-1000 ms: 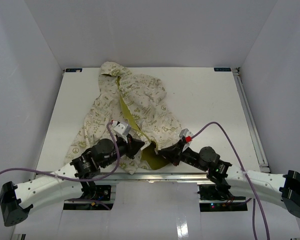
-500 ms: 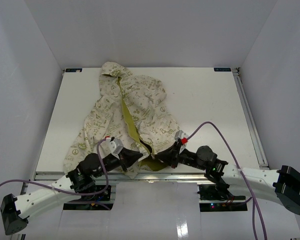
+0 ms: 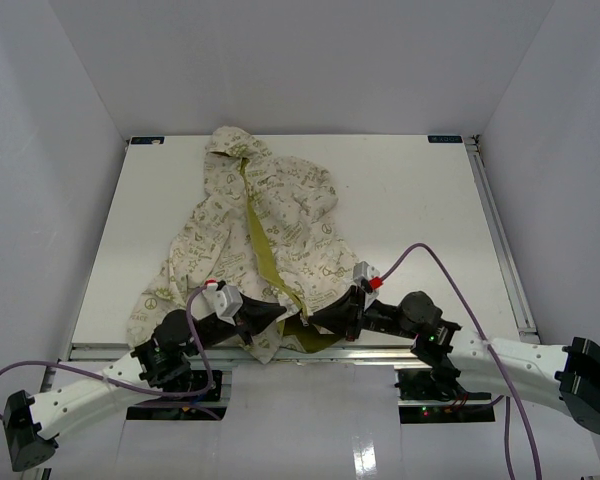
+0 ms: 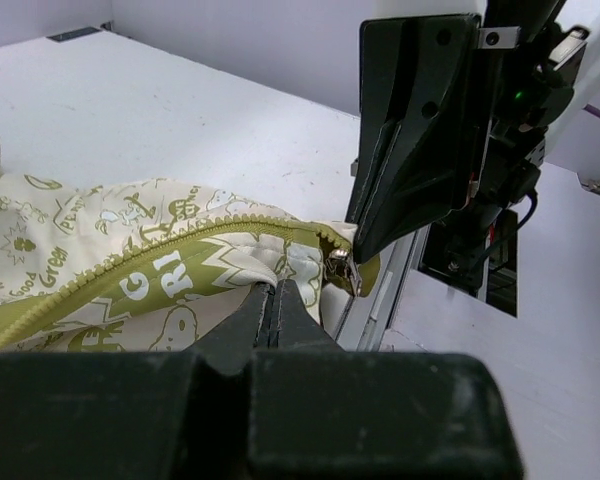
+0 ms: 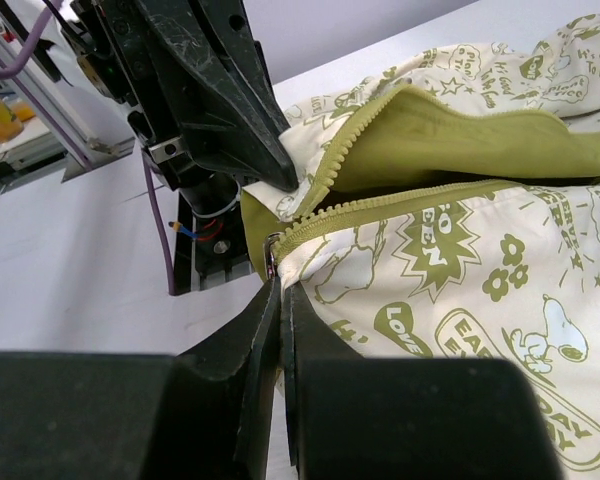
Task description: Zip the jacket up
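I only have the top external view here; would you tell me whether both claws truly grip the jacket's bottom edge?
Observer: Yes; the left wrist view shows the left claw shut on jacket cloth just below the zipper.
Operator: And the right one?
Observer: Its wrist view shows the right claw shut on the hem at the zipper's lower end.
Operator: Where is the slider?
Observer: The metal slider sits at the bottom of one tooth row, beside the right claw's fingertip; the rows above it are apart.
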Robot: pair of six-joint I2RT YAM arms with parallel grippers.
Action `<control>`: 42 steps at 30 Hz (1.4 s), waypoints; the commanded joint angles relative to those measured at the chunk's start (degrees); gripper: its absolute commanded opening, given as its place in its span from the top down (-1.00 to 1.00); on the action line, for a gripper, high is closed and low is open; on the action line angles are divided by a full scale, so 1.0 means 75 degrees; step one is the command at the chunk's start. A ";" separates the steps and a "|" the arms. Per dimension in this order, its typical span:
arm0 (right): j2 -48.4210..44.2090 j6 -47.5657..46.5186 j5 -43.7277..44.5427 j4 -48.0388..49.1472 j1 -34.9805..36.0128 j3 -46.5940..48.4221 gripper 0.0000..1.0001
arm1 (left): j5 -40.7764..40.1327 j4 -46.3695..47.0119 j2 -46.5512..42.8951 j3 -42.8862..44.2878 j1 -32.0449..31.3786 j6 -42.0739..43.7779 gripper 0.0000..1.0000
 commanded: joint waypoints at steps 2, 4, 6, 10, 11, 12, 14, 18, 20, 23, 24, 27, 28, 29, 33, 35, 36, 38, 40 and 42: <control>-0.0123 0.0580 -0.0299 0.0393 -0.0178 0.0393 0.85 | 0.0435 0.0543 -0.0482 -0.0127 0.0007 0.0318 1.00; -0.0056 0.0907 -0.0404 0.0235 -0.0334 0.0478 0.85 | 0.0607 0.0690 -0.0577 -0.0170 0.0007 0.0407 1.00; -0.0004 0.1156 -0.0691 0.0224 -0.0527 0.0496 0.85 | 0.0777 0.0836 -0.0603 -0.0195 0.0007 0.0491 1.00; -0.0118 0.1415 -0.1166 0.0235 -0.0738 0.0470 0.85 | 0.1190 0.1162 -0.0440 -0.0207 0.0007 0.0755 1.00; -0.0176 0.1430 -0.1235 0.0235 -0.0768 0.0457 0.85 | 0.1374 0.1250 -0.0285 -0.0209 0.0007 0.0848 1.00; -0.0234 0.1444 -0.1294 0.0235 -0.0805 0.0442 0.85 | 0.1593 0.1345 -0.0068 -0.0216 0.0007 0.0950 1.00; -0.0324 0.1509 -0.1618 0.0235 -0.0927 0.0434 0.85 | 0.1937 0.1500 0.0156 -0.0208 0.0007 0.1074 1.00; -0.0483 0.1498 -0.1944 0.0318 -0.1032 0.0347 0.85 | 0.1887 0.1473 0.0235 -0.0200 0.0007 0.1159 1.00; -0.0555 0.1462 -0.2004 0.0377 -0.1053 0.0263 0.85 | 0.1877 0.1511 0.0015 -0.0268 0.0007 0.1169 1.00; -0.0504 0.1502 -0.2166 0.0403 -0.1075 0.0271 0.84 | 0.1842 0.1531 -0.0315 -0.0344 0.0007 0.1175 1.00; -0.0450 0.1526 -0.2263 0.0433 -0.1075 0.0289 0.84 | 0.1812 0.1513 -0.0430 -0.0356 0.0007 0.1187 1.00; -0.0210 0.1721 -0.2516 0.0540 -0.1099 0.0352 0.85 | 0.1837 0.1632 -0.0458 -0.0415 0.0007 0.1235 1.00; -0.0166 0.1808 -0.2551 0.0540 -0.1108 0.0395 0.85 | 0.1871 0.1676 -0.0431 -0.0415 0.0007 0.1244 1.00; -0.0067 0.1855 -0.2640 0.0564 -0.1118 0.0422 0.85 | 0.1896 0.1695 -0.0369 -0.0400 0.0007 0.1254 1.00; 0.0055 0.1942 -0.2787 0.0766 -0.1146 0.0388 0.85 | 0.1986 0.1652 -0.0179 -0.0329 0.0007 0.1281 1.00; -0.0014 0.1925 -0.2795 0.0774 -0.1160 0.0343 0.85 | 0.1986 0.1645 -0.0193 -0.0359 0.0007 0.1281 1.00; -0.0051 0.1929 -0.2807 0.0774 -0.1173 0.0325 0.85 | 0.1994 0.1641 -0.0209 -0.0372 0.0007 0.1281 1.00; -0.0110 0.1955 -0.2848 0.0766 -0.1207 0.0334 0.85 | 0.2027 0.1623 -0.0243 -0.0389 0.0007 0.1281 1.00; -0.0133 0.1978 -0.2890 0.0774 -0.1242 0.0337 0.85 | 0.2077 0.1588 -0.0275 -0.0404 0.0007 0.1281 1.00; -0.0152 0.1996 -0.2924 0.0764 -0.1271 0.0337 0.85 | 0.2103 0.1570 -0.0284 -0.0414 0.0007 0.1281 1.00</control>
